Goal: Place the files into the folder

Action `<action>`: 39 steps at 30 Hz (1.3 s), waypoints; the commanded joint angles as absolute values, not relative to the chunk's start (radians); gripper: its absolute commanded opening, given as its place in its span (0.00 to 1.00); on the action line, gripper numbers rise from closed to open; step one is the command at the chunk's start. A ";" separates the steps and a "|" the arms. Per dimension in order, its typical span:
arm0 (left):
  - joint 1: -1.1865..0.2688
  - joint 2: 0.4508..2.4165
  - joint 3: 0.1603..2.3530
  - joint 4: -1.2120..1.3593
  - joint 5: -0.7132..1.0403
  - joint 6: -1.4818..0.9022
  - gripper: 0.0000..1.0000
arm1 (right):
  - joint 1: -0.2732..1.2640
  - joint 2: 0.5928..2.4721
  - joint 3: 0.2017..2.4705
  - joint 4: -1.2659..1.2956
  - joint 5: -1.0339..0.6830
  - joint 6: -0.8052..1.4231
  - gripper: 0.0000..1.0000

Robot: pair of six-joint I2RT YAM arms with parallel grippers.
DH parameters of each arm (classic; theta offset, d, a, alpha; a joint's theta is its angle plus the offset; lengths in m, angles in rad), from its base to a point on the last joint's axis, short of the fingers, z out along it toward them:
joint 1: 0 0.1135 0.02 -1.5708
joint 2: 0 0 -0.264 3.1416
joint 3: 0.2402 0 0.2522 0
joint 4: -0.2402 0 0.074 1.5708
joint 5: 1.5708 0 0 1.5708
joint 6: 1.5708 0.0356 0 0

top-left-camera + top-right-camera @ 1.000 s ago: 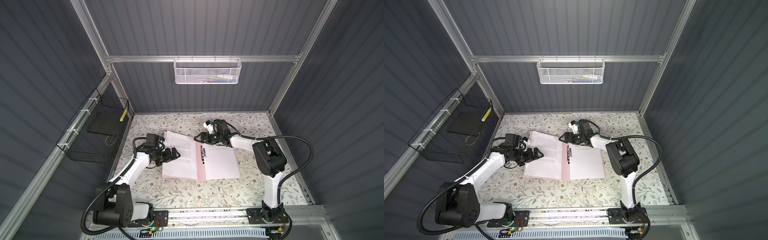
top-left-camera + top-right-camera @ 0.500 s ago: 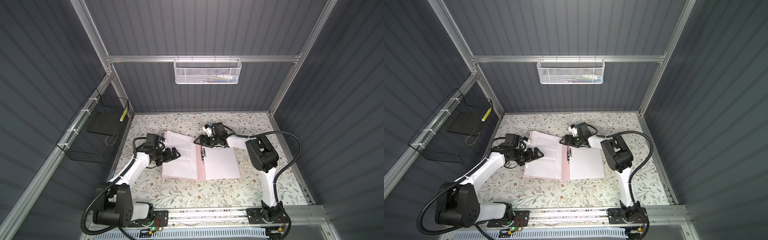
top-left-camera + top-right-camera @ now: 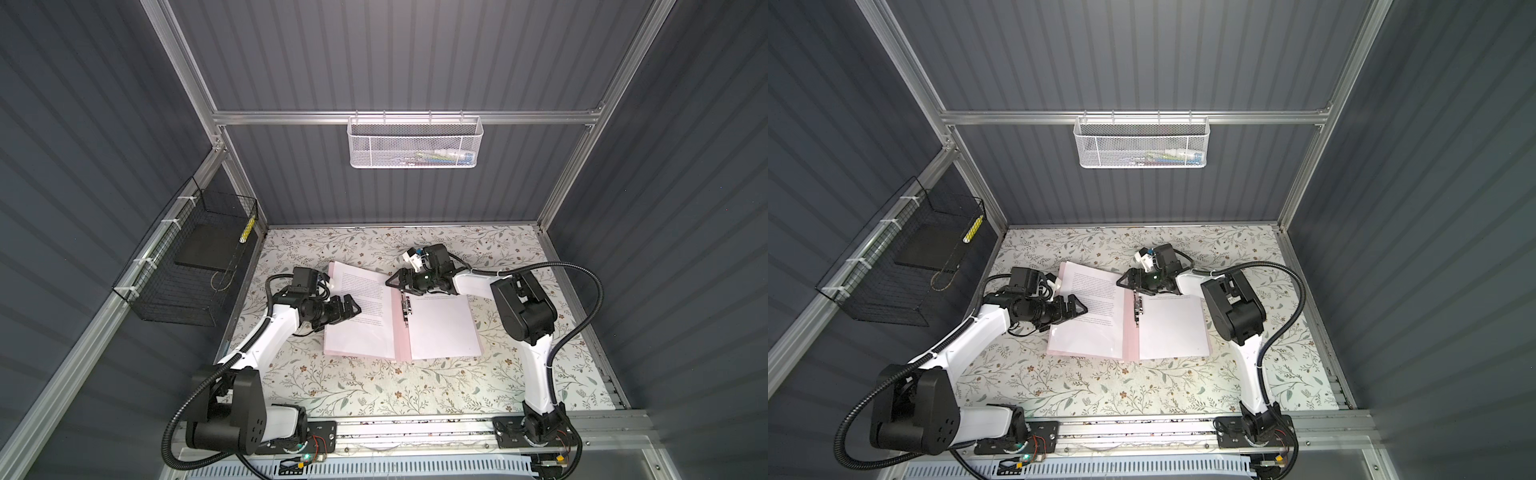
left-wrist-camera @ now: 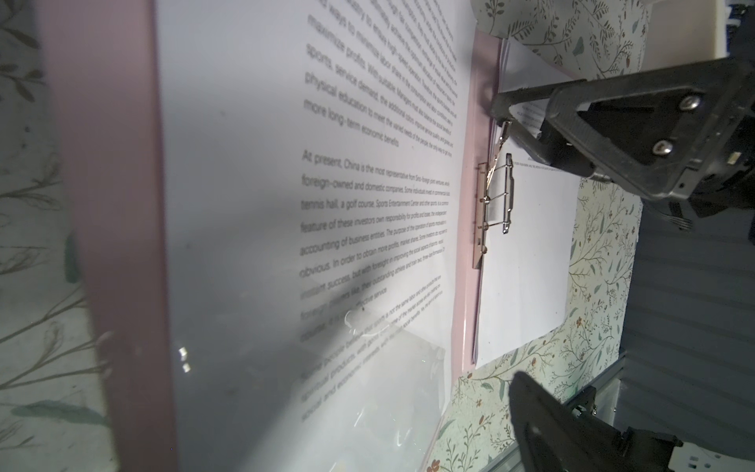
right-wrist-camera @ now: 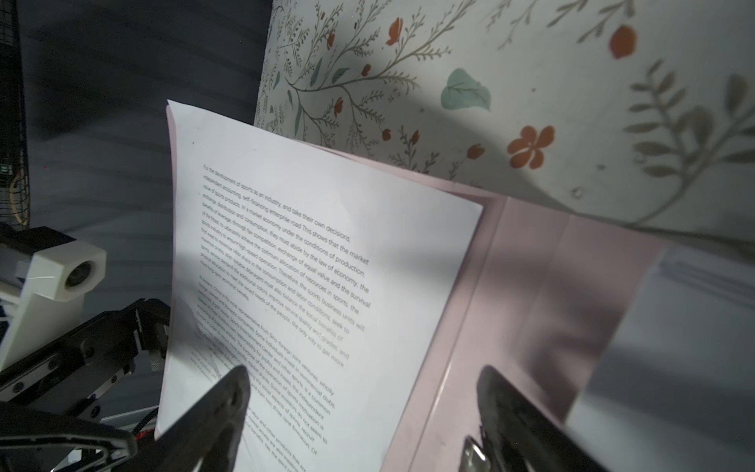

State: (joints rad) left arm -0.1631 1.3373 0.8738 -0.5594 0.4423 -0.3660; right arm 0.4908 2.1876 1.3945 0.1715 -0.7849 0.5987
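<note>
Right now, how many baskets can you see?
2. A white basket hangs on the back rail. A black basket hangs on the left wall. None seem hidden.

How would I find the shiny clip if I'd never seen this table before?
Look at the flowery table and find the pink folder lying open in its middle. Along the folder's fold, towards the far end, sits the clip, between the printed page and the plain white sheets. It is the only thin, silvery metal thing on the folder.
</note>
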 commanded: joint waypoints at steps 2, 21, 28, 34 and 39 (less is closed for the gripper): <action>-0.166 1.330 0.863 -0.563 0.459 -0.344 1.00 | 0.491 2.165 1.361 0.221 -0.847 0.632 0.85; -0.166 1.312 0.862 -0.565 0.455 -0.347 1.00 | 0.567 1.747 0.910 0.256 -0.698 0.622 0.86; -0.167 1.279 0.847 -0.569 0.413 -0.367 1.00 | 0.570 1.641 0.862 0.160 -0.513 0.750 0.99; -0.170 1.228 0.835 -0.576 0.405 -0.389 1.00 | 0.579 1.546 0.742 0.177 -0.347 0.987 0.99; -0.176 1.202 0.804 -0.566 0.421 -0.411 1.00 | 0.617 1.536 0.636 0.342 -0.293 1.225 0.66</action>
State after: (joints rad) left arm -0.1654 1.2198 0.8326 -0.5526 0.4046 -0.3897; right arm 0.5934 1.5360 0.6617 0.2615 -0.3599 1.0386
